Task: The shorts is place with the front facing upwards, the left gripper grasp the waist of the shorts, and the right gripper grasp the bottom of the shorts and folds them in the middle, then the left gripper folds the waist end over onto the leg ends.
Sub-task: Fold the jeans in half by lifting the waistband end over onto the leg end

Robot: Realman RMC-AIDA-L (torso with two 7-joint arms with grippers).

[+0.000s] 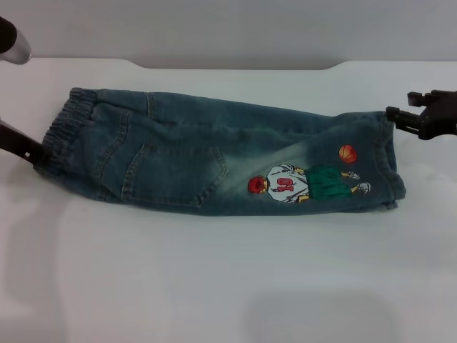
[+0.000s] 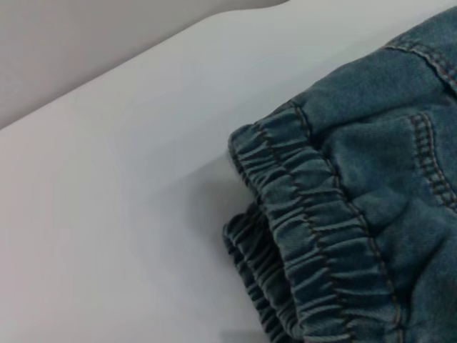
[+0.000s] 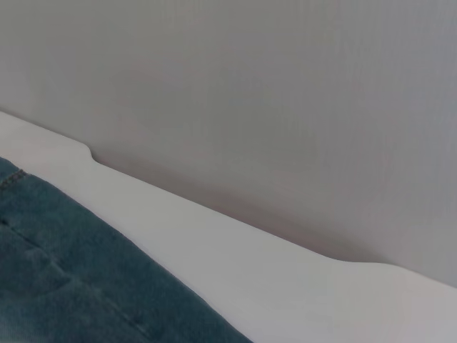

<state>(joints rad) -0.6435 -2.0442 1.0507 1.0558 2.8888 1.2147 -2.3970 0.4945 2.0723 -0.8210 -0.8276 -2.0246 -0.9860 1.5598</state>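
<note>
The shorts (image 1: 214,157) lie flat on the white table (image 1: 214,279), folded lengthwise, with the patch pocket and the cartoon basketball-player print facing up. The waist (image 1: 64,128) is the puckered end on the left and shows in the right half of the left wrist view (image 2: 307,214). My left gripper (image 1: 32,151) sits at the near corner of the waist, touching the cloth. The bottom of the shorts (image 1: 385,153) points right. Just beyond the far corner of the hem, my right gripper (image 1: 400,107) hovers open with nothing in it. The right wrist view shows only an edge of denim (image 3: 71,279).
A grey wall (image 1: 228,28) runs behind the table's far edge. Part of the left arm's silver-grey link (image 1: 13,43) shows at the top left corner. Bare white tabletop lies in front of the shorts.
</note>
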